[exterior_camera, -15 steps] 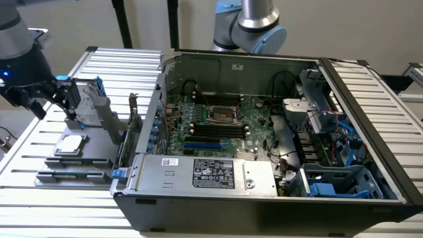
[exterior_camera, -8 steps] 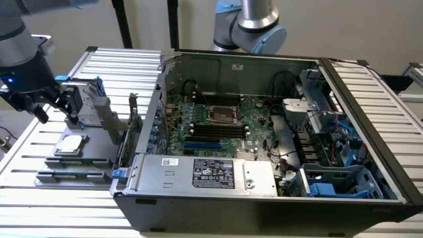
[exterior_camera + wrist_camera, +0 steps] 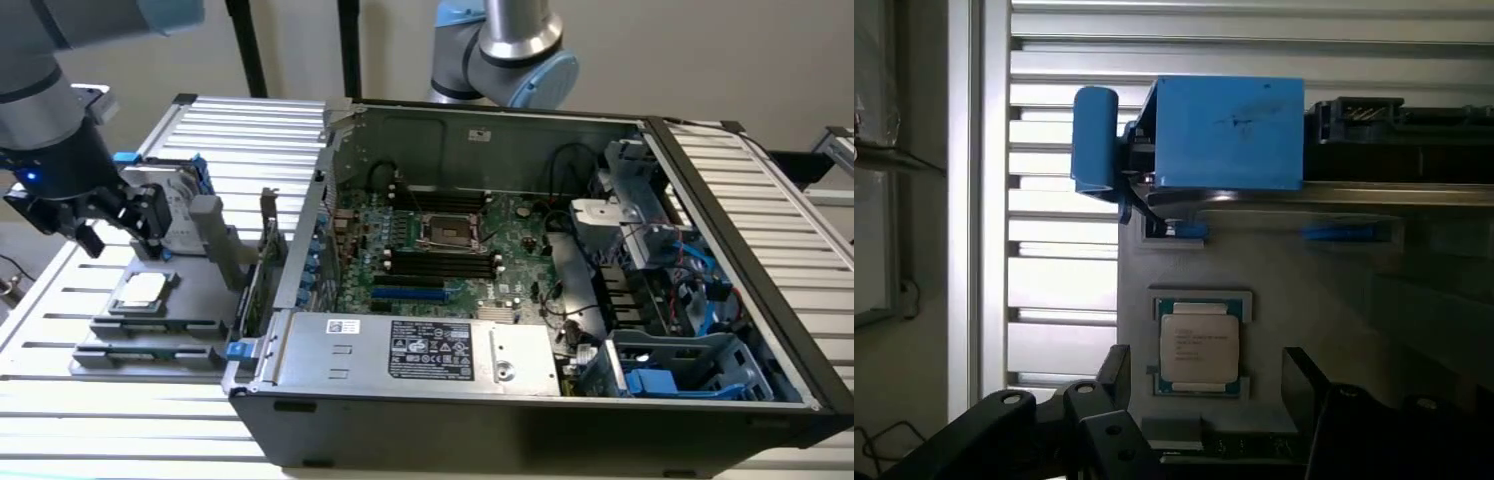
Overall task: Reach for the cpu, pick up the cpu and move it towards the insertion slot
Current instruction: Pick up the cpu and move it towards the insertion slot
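Silvery cpu (image 3: pixel 140 291) lies in its grey holder (image 3: pixel 160 327) on the slatted table (image 3: pixel 54 390), about nine o'clock from the insertion slot (image 3: pixel 447 232). The gripper (image 3: pixel 120 235) hovers above, jaws apart, partly hiding the hard drive (image 3: pixel 171 195).

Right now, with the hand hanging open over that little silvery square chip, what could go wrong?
1. The open hand hangs above the small silvery square chip, which sits in a close-fitting holder on the grey tray. A slightly off-centre descent might catch the holder's edge or tilt the chip.
2. The upright silver hard drive with blue brackets stands close beside the hand, so a sideways move could bump it.
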`<state>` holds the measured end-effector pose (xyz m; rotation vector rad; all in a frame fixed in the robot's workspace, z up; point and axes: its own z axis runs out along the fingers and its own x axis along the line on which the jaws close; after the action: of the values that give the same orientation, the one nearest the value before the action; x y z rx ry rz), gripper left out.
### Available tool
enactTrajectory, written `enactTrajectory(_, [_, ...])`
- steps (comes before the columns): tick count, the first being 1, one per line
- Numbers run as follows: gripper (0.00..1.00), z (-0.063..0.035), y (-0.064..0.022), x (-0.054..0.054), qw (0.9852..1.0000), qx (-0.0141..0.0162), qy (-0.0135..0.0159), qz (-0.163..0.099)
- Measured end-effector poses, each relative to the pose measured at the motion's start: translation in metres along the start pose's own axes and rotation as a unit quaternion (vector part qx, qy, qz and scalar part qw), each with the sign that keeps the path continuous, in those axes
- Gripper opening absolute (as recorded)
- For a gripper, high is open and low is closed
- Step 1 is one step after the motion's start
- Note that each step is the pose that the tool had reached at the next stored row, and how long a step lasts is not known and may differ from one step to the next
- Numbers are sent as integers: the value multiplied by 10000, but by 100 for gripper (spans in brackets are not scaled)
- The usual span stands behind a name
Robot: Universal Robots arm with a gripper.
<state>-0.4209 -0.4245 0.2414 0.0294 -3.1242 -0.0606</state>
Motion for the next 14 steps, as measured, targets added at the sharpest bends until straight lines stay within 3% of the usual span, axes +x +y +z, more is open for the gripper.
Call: enactTrajectory(14, [71, 254, -19, -1, 10000, 1, -27, -1])
